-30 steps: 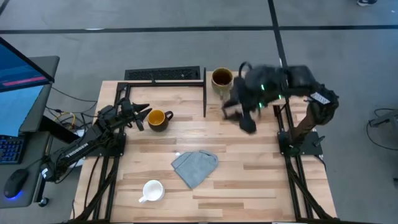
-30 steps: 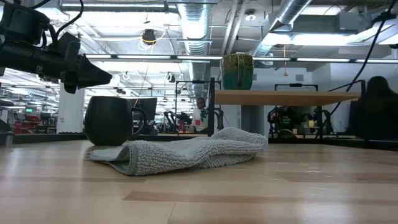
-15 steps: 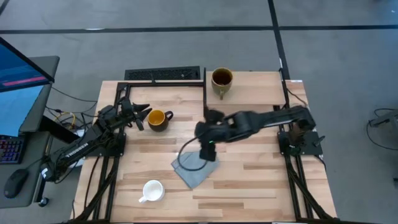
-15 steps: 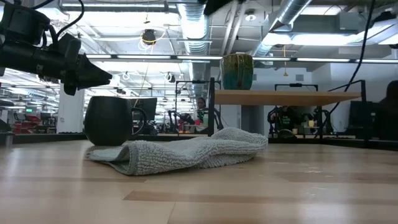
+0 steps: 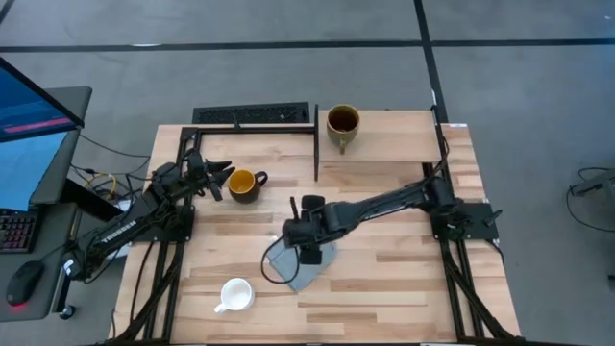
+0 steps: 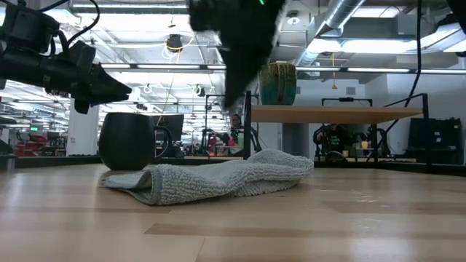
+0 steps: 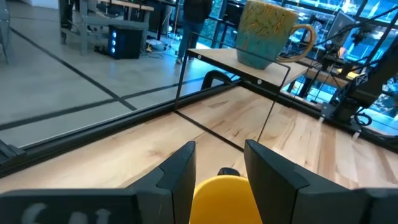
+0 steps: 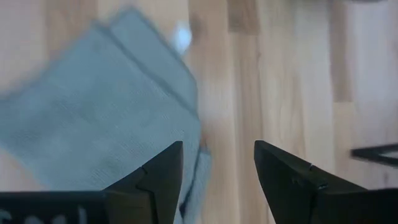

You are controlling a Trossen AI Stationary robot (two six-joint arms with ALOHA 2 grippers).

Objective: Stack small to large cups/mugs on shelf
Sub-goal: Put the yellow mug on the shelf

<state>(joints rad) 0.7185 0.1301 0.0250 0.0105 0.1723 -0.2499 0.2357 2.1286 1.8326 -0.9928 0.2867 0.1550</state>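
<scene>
The olive-tan mug stands upright on the shelf at the table's far right. The dark mug with yellow inside stands on the table at far left. My left gripper hovers level just left of and above its rim, open; the left wrist view shows the yellow inside below the fingers. The white mug sits near the front edge. My right gripper hangs open, pointing steeply down, over the grey-blue cloth, clear of it in the low view.
The shelf's black upright runs along its left edge. A black rack lies at the table's far edge. The right arm stretches across the table's middle. Bare wood shows at the near right.
My right gripper has swung from above the shelf beside the olive-tan mug, down and toward the table's near left, and now hangs over the cloth, tipped more steeply down. The mugs and the cloth have stayed put.
</scene>
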